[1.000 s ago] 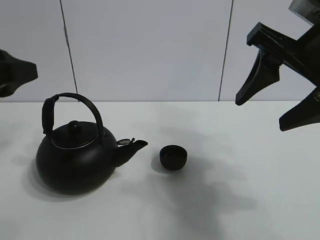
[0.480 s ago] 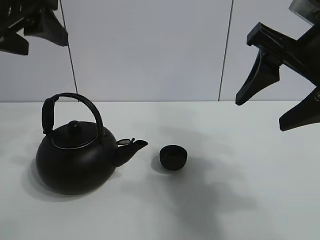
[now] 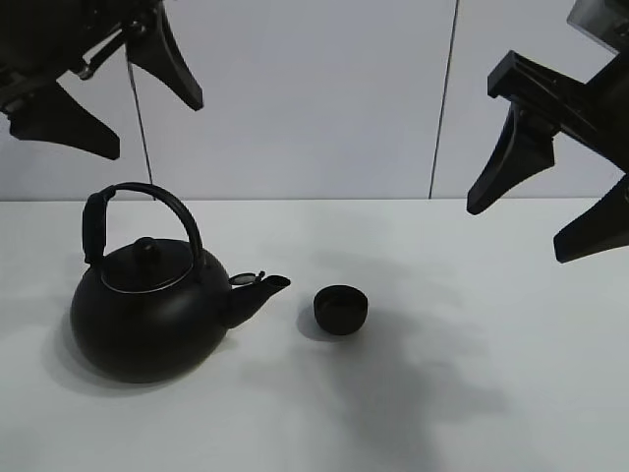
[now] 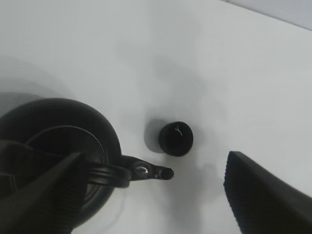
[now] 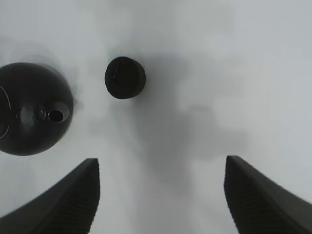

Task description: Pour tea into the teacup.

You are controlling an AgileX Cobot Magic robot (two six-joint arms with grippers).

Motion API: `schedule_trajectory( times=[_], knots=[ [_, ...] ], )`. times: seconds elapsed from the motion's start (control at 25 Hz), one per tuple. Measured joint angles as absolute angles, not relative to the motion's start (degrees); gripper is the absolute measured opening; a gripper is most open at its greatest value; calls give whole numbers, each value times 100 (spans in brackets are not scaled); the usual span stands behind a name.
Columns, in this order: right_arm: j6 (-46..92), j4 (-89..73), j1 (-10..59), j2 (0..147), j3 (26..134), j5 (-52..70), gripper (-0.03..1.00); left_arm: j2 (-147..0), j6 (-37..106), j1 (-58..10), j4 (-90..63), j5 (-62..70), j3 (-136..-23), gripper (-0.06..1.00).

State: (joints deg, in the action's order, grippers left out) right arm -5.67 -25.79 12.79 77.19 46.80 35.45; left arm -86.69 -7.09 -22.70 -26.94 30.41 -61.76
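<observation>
A big round black kettle [image 3: 147, 310] with an arched handle stands on the white table [image 3: 442, 413] at the left, its spout pointing right. Just beyond the spout sits the small matte-black teacup [image 3: 341, 309], upright. High above the kettle's handle hangs my left gripper [image 3: 152, 128], open and holding nothing. The left wrist view looks down on the kettle [image 4: 53, 141] and teacup [image 4: 176, 138] between that gripper's [image 4: 154, 155] spread fingers. At the upper right my right gripper [image 3: 517, 233] hangs open and empty, well above the table. Its wrist view shows the teacup [image 5: 125, 77] and kettle [image 5: 31, 109] beyond the gripper [image 5: 161, 160].
A pale panelled wall [image 3: 295, 98] rises behind the table's far edge. Soft arm shadows fall on the white surface right of the teacup. Nothing else stands on the table.
My left gripper has swung in from the left edge, up and to the right, until it hangs over the kettle, with its fingers spreading wider. The right gripper, kettle and teacup have stayed put.
</observation>
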Motion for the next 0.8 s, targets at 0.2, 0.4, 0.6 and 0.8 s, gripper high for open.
schedule_trajectory(
  times=[0.2, 0.4, 0.6, 0.8],
  knots=[
    [-388, -2555, 1279, 7719, 4680, 3709, 49, -8785, -709, -2270, -3067, 3440, -6372, 56],
    [-358, -2554, 1279, 7719, 4680, 3709, 49, -8743, -709, -2270, -3103, 3634, -6539, 56],
    [-340, -2548, 1279, 7719, 4680, 3691, 49, -8738, -709, -2270, -3108, 3686, -6544, 56],
    [-340, -2535, 1279, 7719, 4680, 3648, 49, -8731, -709, -2270, -3108, 3690, -6544, 56]
  ],
)
